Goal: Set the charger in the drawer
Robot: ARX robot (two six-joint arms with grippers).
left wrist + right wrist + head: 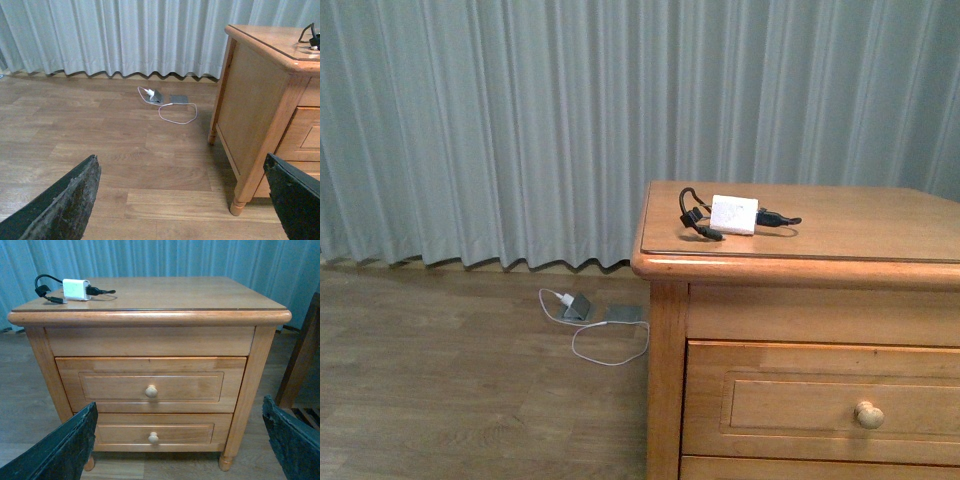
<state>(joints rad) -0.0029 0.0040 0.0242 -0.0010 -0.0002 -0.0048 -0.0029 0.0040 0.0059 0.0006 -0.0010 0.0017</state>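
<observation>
Charger [734,214] lies on the dresser top [865,225] — well apart from both wide-spread jaws.

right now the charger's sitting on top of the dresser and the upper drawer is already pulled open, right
Not quite. The upper drawer is shut, not pulled open: the right wrist view shows its front closed against the dresser. The rest holds: the charger does sit on top of the dresser.
</observation>
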